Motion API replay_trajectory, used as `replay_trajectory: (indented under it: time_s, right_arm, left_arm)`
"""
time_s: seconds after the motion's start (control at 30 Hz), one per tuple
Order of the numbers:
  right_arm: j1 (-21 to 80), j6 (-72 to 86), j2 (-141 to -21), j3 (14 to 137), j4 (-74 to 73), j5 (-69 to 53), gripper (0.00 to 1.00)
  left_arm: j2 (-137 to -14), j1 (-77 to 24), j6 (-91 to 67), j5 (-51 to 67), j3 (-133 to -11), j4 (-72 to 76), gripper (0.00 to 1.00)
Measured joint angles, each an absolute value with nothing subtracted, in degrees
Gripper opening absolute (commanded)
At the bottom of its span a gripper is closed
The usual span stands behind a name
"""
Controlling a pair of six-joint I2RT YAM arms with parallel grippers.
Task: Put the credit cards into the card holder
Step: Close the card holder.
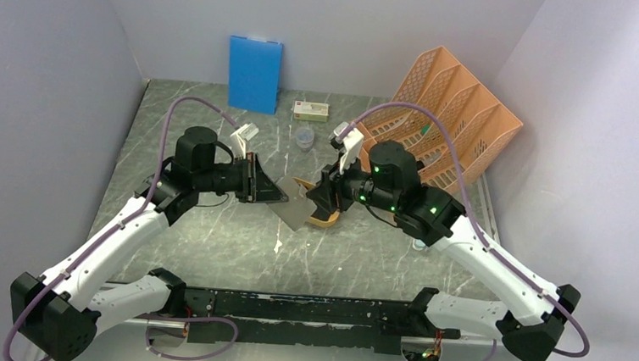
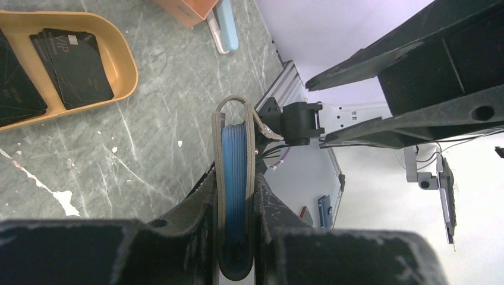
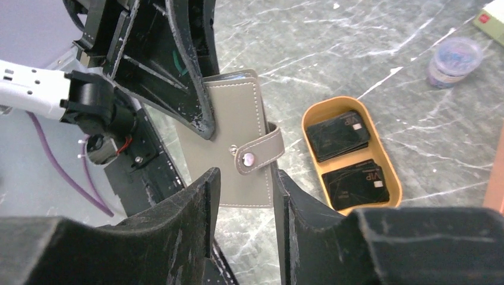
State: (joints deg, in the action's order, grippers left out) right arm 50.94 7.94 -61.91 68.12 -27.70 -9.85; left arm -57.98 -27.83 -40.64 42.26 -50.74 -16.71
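You've got one card holder (image 3: 238,124), two stacks of credit cards (image 3: 337,135) in one yellow tray (image 3: 334,101), one blue board (image 1: 254,74), one orange rack (image 1: 465,114).

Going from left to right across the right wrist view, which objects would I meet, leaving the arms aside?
The card holder → mustard tray holding the credit cards → small clear cup.
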Motion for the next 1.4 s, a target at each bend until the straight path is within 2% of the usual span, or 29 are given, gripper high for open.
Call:
replay_trajectory:
  time_s: [0.23,0.37,0.57,0.93,1.17,1.4]
  right_arm:
    - [50.6,8.2,-65.3,68.7,-28.3,-14.9,0.41]
    - [50.6,8.6,-66.4,68.7,-28.3,-15.2,0.34]
    - [50.6,9.2,-66.7,68.7,-28.2,-14.3,0.31]
    - [50.6,9.6,-67.5,68.7,-28.1,-13.5,0.32]
    - [50.6,10.1,-67.5,68.7,-27.7,-13.3,0.16]
    - [50.6,10.2,-67.5,68.7,-27.4,-13.3,0.08]
  left_arm:
    - [-57.7,-27.8,-40.0,42.3,-50.9,-17.0,0.05]
    - [-57.7,-27.9,-39.8,42.3,-50.9,-17.1,0.05]
    - [-57.7,-27.8,-39.8,42.3,-50.9,-17.1,0.05]
    - [-57.6,-27.9,-39.8,42.3,-50.9,-17.1,0.05]
    - [-57.3,-27.8,-39.8,42.3,-50.9,-17.1,0.05]
    - [-57.2,-27.8,-39.9,42.3,-50.9,-17.1,0.05]
